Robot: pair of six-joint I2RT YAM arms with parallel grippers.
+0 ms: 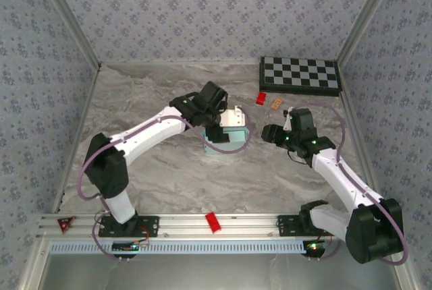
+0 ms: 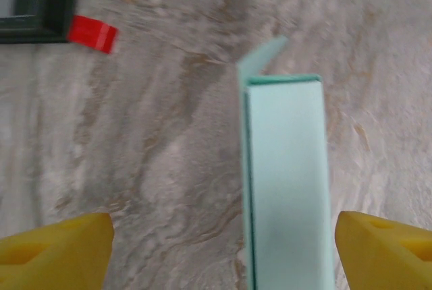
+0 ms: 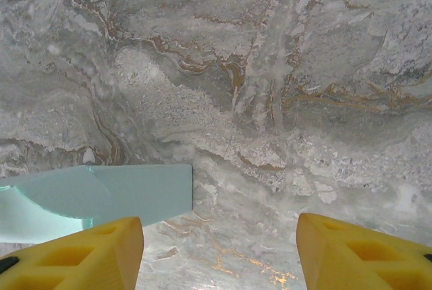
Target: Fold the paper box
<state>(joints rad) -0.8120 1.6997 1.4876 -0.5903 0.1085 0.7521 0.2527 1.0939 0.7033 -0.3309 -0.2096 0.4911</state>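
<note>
Paper box [image 2: 287, 182] sits mid-table [image 1: 135, 101], directly under the left gripper [image 2: 221, 236], well clear of the checkerboard [image 1: 300, 75] and the small red block [image 1: 261, 98] at the back. It reads as partly formed: a narrow pale-blue body on the marble, with one end flap [image 2: 263, 57] sticking up loose at the far end. Left jaws stand wide, straddling the body and gripping nothing. The box is off-centre between them, just beside the fingertip [image 2: 385, 246] on the right of the wrist view and well apart from the other. Right gripper [image 3: 219, 253] hovers near the box's right side, jaws apart with bare table between them, and a blue panel [image 3: 121, 192] of the box lies just off one fingertip. Handling call: it's thin card, so very light. It will likely slide on the smooth top under any side push, and it has no crush strength. Walls will bow, and creases will spring open unless pinned. Expect it stiff along folded edges, floppy across open panels. I'd take hold across the two long walls, low and near a corner crease, with a light squeeze only. Or press down on top to pin it while the other arm pushes the loose flap over along its score line. Avoid pinching a flap mid-span, it'll buckle off the score. Risk: closing from this off-centre pose shoves the box sideways before both pads meet, so centre first. Can't tell whether the near end is closed.
</note>
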